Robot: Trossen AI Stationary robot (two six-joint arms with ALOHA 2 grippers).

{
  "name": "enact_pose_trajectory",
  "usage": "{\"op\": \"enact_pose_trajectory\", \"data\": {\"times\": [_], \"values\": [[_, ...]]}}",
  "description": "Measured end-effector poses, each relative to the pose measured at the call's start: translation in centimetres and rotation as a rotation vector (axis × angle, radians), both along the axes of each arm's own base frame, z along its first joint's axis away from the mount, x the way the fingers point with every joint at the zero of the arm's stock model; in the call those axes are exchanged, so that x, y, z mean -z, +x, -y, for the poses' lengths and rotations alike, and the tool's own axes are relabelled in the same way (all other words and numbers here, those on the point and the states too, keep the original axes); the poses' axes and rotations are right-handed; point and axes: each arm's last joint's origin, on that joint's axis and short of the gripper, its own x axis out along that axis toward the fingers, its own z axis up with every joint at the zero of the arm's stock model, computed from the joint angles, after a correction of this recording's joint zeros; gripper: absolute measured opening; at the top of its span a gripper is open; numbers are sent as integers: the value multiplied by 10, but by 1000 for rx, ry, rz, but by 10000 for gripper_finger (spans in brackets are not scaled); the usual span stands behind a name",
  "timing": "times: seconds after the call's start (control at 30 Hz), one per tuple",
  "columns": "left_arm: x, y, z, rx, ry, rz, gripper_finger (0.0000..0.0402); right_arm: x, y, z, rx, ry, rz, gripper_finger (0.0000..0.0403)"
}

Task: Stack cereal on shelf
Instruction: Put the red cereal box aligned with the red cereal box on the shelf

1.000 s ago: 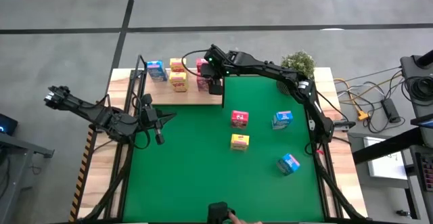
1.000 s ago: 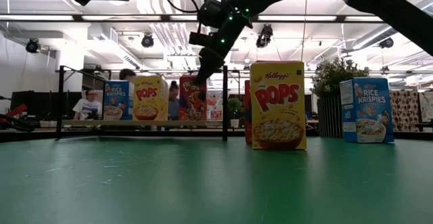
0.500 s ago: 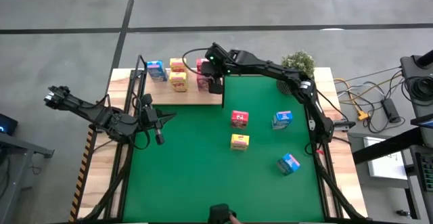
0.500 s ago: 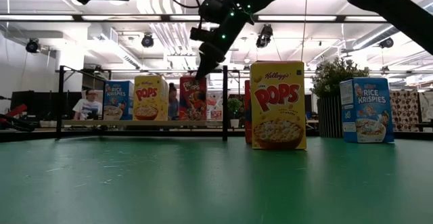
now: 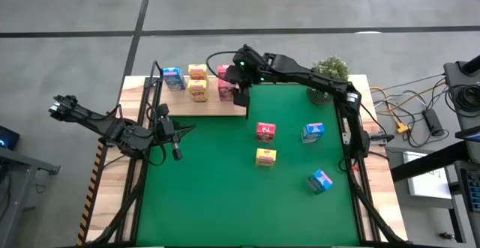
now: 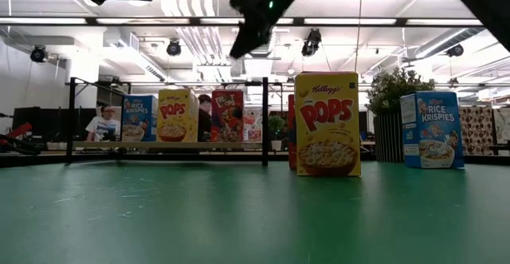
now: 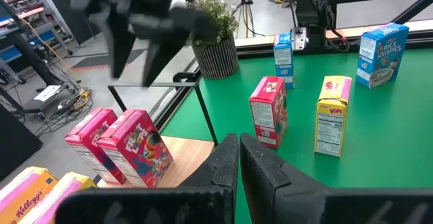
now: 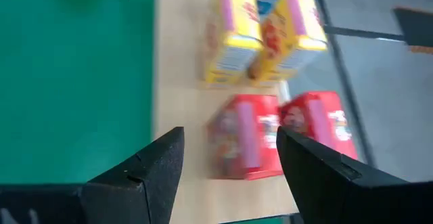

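Above the shelf [image 5: 201, 106], upper centre of frame, my right gripper [image 5: 240, 92] hangs spread and empty over two pink boxes [image 8: 277, 137]. Four boxes remain on the green mat [image 5: 225, 180] (left gripper [image 5: 175, 152] pressed together at the table's left edge).

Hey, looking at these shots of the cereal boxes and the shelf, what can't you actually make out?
- Right wrist view: print on the pink boxes is lost to blur.
- Low view: the pink box on the mat is almost fully behind the yellow box; the right gripper is partly cut off by the top edge.
- High view: box lettering too small; the shelf is partly under the right arm.
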Motion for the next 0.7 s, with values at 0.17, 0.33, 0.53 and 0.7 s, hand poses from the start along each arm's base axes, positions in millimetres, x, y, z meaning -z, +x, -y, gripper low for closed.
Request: {"op": "enact_pose_trajectory", "data": {"times": [0.17, 0.33, 0.53, 0.7], "values": [[0, 0, 0, -2, -8, 4, 0, -21, -13, -41, -39, 92, -16, 223], [0, 0, 0, -6, -20, 9, 0, -22, -24, -79, -63, 179, -139, 214], [3, 4, 2, -8, -19, -7, 0, -5, -29, -109, -41, 255, -292, 210], [6, 7, 3, -8, -11, -26, 0, 16, -40, -120, 12, 310, -405, 209]]}}
